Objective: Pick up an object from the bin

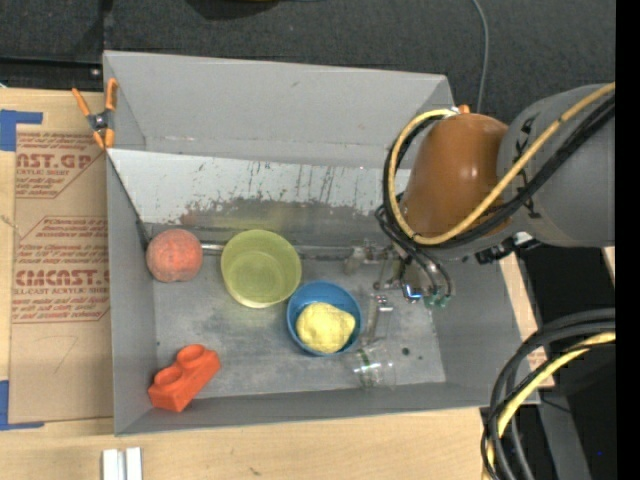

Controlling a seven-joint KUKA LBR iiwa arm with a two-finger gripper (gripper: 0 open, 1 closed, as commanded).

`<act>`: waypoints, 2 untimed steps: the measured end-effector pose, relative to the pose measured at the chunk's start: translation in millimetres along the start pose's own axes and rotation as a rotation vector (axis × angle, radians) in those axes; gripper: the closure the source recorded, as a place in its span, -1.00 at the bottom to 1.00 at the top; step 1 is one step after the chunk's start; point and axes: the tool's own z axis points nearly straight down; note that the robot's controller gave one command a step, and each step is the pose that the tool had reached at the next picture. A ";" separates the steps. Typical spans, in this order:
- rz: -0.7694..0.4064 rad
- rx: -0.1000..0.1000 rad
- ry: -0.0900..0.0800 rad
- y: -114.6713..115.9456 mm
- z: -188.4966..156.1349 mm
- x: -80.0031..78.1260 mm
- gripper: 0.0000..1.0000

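Our end effector (pixel 383 306) hangs low over the right part of the bin (pixel 270 173), just to the right of a blue bowl (pixel 299 311). Its metal parts blur into the grey floor, so we cannot tell whether it is open or closed, and we see nothing gripped in it. The brown-orange wrist cover (pixel 455 173) and looped cables hide part of the bin's right wall.

The blue bowl sits upright near the front middle of the floor, mouth up; being round, it has no long axis. A pale yellow lump (pixel 326 326) fills it. Its rim touches a larger yellow-green bowl (pixel 260 266) behind it to the left, which is also mouth up.

Just in front of the end effector lies a small clear thing (pixel 372 368), too faint for us to name. A pink ball (pixel 174 255) rests at the left wall. An orange block (pixel 184 377) lies in the front left corner, its long axis running from front left to back right.
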 end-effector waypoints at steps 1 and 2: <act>-0.028 -0.001 0.000 15.0 50.8 -2.8 -1.00; -0.022 -0.001 -0.002 23.7 29.9 -11.2 -1.00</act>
